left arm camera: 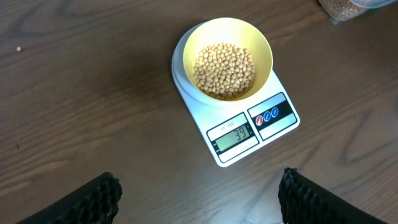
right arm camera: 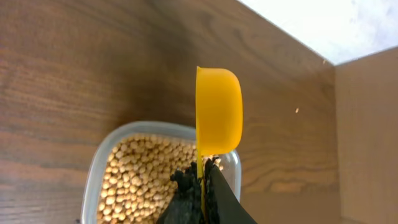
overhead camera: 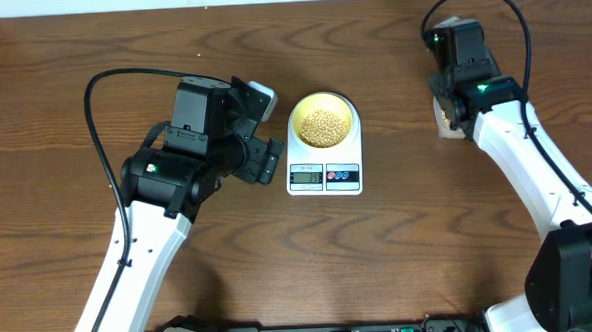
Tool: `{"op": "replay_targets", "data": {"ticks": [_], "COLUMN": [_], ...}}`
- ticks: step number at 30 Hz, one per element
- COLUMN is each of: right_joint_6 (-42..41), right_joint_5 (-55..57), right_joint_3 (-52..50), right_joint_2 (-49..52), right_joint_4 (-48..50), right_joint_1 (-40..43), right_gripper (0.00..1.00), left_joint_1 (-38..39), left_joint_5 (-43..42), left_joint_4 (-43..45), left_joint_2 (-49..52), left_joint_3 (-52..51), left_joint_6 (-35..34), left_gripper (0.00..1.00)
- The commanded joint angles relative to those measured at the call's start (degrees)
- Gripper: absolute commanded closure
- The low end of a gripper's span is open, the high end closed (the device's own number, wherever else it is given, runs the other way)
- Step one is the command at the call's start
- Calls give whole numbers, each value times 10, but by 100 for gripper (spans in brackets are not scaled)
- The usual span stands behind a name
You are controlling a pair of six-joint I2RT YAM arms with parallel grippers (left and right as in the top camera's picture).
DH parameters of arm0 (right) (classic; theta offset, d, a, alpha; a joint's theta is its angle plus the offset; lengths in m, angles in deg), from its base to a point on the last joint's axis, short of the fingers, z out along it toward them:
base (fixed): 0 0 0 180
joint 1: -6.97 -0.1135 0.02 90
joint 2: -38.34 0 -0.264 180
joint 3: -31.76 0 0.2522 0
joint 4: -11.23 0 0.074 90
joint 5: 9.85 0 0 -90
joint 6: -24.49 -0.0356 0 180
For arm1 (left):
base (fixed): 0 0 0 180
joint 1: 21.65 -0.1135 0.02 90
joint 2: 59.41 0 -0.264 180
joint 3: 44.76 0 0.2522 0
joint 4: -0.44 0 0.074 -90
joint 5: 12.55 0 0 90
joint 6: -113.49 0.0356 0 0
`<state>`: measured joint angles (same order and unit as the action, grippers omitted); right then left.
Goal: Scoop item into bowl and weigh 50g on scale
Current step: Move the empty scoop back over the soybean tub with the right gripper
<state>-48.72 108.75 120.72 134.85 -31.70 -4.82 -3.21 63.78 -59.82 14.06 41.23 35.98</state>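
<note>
Pale yellow-green plastic formed the small round bowl (left arm camera: 264, 45), which sat centred on the platform of the white kitchen scale (left arm camera: 249, 112), and a mound of smooth, pea-sized tan beans (left arm camera: 224, 68) covered its floor. The grey display (left arm camera: 233, 134) on the scale's front appeared to read 39. By my judgement the weighing was partly done and short of the fifty-gram target, with perhaps another scoop or a careful part-scoop left to add. Well off to the scale's right, the right gripper (right arm camera: 200, 183) was clamped shut on the thin handle of an orange-yellow plastic scoop (right arm camera: 219, 112). The scoop was held edge-on above a clear, round-cornered tub (right arm camera: 96, 165) holding more of the same beans; whether the scoop carried any could not be told. Just beside the scale's left edge, the left gripper (left arm camera: 199, 202) hovered with its black, rough-textured fingers (left arm camera: 99, 199) spread wide and empty. Around the scale lay a dark, matt wood-grain table (left arm camera: 93, 93).
</note>
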Motion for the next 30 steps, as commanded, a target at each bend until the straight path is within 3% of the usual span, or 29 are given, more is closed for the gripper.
{"op": "replay_targets", "data": {"ticks": [1,11,30], "right_joint_6": [-42,-106,-106], "right_joint_5": [12,-17,-65], "right_joint_3": [1,1,-5], "right_joint_2": [-14,-14,21], "right_joint_4": [-22,-120,-122], "right_joint_1": [8,42,86], "right_gripper": [99,99,99], "left_joint_1": [-2,-2,-2], "left_joint_5": [-7,-7,-7], "left_joint_4": [-2,-2,-2], "left_joint_2": [2,2,2], "left_joint_3": [0,0,0], "left_joint_6": [8,7,7], "left_gripper": [17,17,17]}}
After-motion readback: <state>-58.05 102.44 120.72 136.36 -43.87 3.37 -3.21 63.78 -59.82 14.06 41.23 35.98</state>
